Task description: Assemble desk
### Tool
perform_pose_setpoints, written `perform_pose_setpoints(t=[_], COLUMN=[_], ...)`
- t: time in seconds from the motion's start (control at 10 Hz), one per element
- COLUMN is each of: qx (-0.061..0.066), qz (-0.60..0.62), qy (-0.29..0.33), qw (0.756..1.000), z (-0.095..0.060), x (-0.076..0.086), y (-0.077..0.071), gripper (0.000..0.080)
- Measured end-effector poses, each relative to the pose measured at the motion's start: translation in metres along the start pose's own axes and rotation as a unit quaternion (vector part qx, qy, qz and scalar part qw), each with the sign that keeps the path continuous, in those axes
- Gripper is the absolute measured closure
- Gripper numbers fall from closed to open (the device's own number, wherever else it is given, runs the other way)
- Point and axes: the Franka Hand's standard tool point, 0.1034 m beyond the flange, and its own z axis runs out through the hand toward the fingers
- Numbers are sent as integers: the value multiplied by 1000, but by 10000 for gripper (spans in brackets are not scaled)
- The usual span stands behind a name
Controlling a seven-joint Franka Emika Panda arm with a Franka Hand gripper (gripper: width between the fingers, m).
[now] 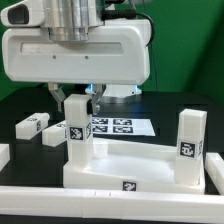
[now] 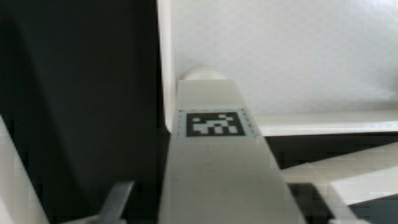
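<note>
Hand narrow, clamped on leg. In wrist view we see fingers tight on both flanks, tips cut off at frame edge. Leg upright straight under hand, foot at corner of top; we can't judge joint there, too small. Second leg upright on top, off hand's side toward exterior view's right. Loose legs flat on table, off hand's other side. Marker board beyond hand, partly hidden behind leg. Wrist view blurred; only tag reads clearly.
</note>
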Motion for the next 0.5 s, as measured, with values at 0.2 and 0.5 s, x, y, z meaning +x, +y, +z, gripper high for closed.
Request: perform_pose_setpoints(t=[0.2, 0.5], qx=[8, 12], qz=[86, 207], qy=[2, 6], qw=[996, 978], z=[1, 1], x=[0, 0], y=[1, -1], gripper=[509, 509])
